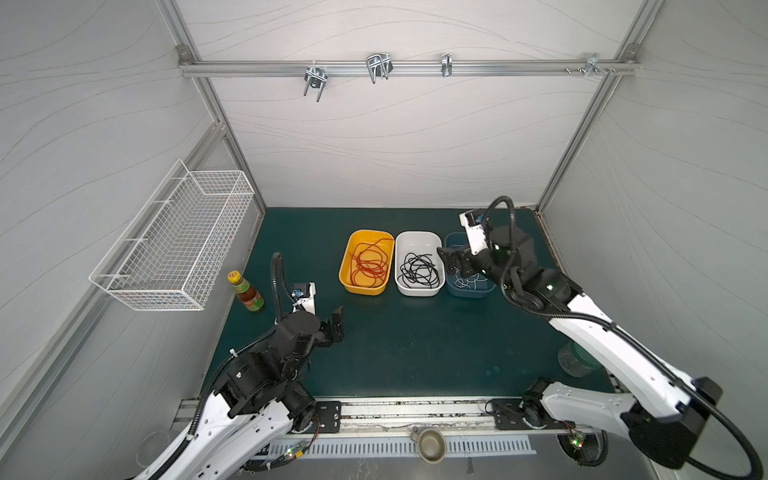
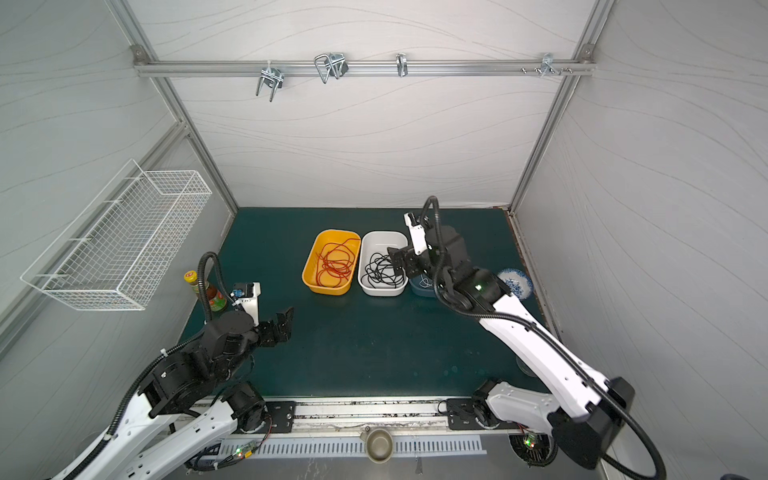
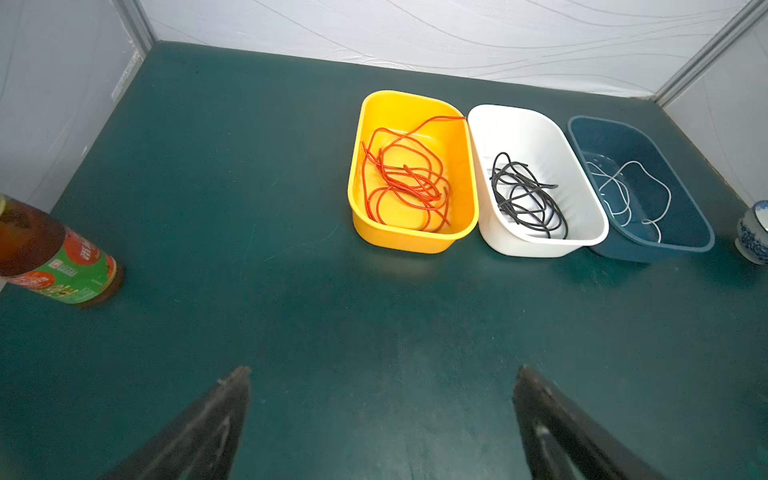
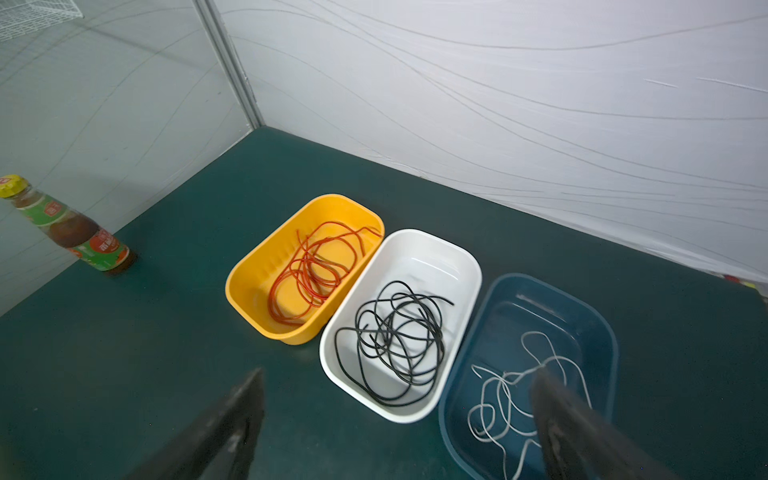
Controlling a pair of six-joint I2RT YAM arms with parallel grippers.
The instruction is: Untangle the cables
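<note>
As the cables lie sorted by colour at the centre of both top views, the task looks nearly finished. From left: a basket (image 1: 174,245) on the wall, a bottle (image 1: 246,291) on the mat (image 1: 407,345), then three bins in a row. The red cable (image 1: 369,264) is coiled in the yellow bin (image 1: 362,289), with one end resting up at the rim. The black cable (image 1: 419,271) is piled in the white bin (image 1: 417,291). The white cable (image 3: 625,195) lies loose in the blue bin (image 3: 648,253). A bowl (image 2: 515,282) stands at far right.

The step in hand appears to be clearing the right gripper (image 1: 453,261) from the blue bin. It would go best as a straight lift, since the thin white loops lie right under one finger in the right wrist view and could catch on it. Any sideways move should wait until the fingers are above the rims, so neither bin is nudged. No strand can be seen trailing between bins.

At lower left, the left gripper (image 1: 337,322) hovers over bare mat, well apart from the bins. Its jaws are spread wide and empty, and its arm is folded low near its base. At right, the right arm stretches up the frame from the lower right corner. Its wrist is bent down over the edge between the white and blue bins, its jaws are fully apart, and it grips nothing.
</note>
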